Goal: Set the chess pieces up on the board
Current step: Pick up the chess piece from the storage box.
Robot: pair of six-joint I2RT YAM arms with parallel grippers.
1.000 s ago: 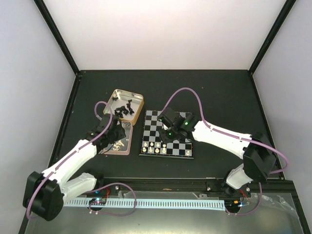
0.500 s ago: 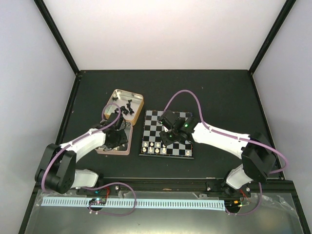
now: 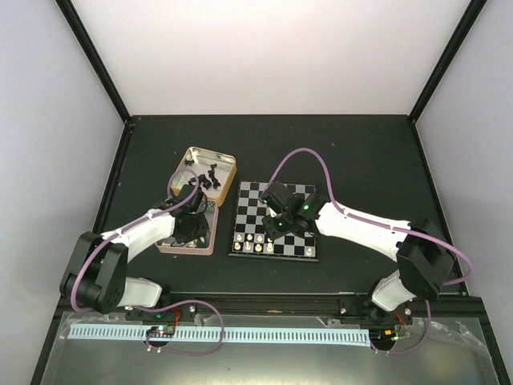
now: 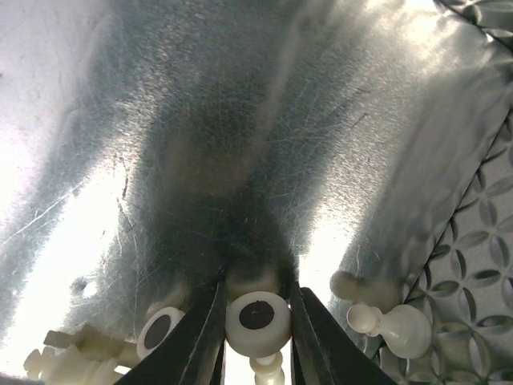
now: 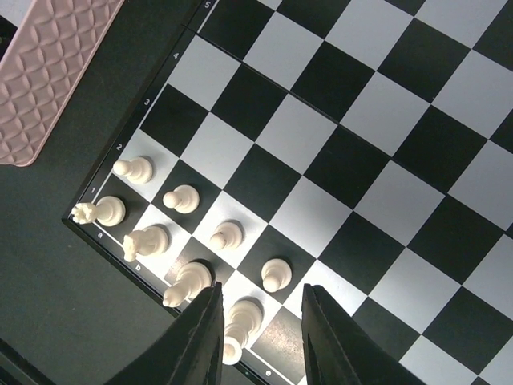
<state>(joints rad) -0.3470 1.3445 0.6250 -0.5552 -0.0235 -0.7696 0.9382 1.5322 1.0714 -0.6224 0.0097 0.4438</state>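
In the left wrist view my left gripper (image 4: 256, 298) is down inside a shiny tin (image 4: 240, 104), shut on the round base of a cream-white chess piece (image 4: 258, 321). More white pieces (image 4: 393, 325) lie beside it. From the top view, the left gripper (image 3: 191, 227) is over the near tin (image 3: 186, 249). My right gripper (image 5: 260, 293) hovers open over the board (image 5: 377, 152), at the middle of its near part. A tall white piece (image 5: 240, 322) stands between its fingers, close to the left one and apart from the right. Several white pieces (image 5: 183, 198) stand in the first two rows.
A second tin (image 3: 210, 156) behind the first holds several black pieces (image 3: 210, 178). The pink quilted side of the near tin (image 5: 56, 64) lies just left of the board. The right arm's purple cable (image 3: 309, 156) arches over the board's far side.
The left arm has swung down into the near tin, and its jaws have closed on a white piece. The right gripper has narrowed slightly and barely shifted.
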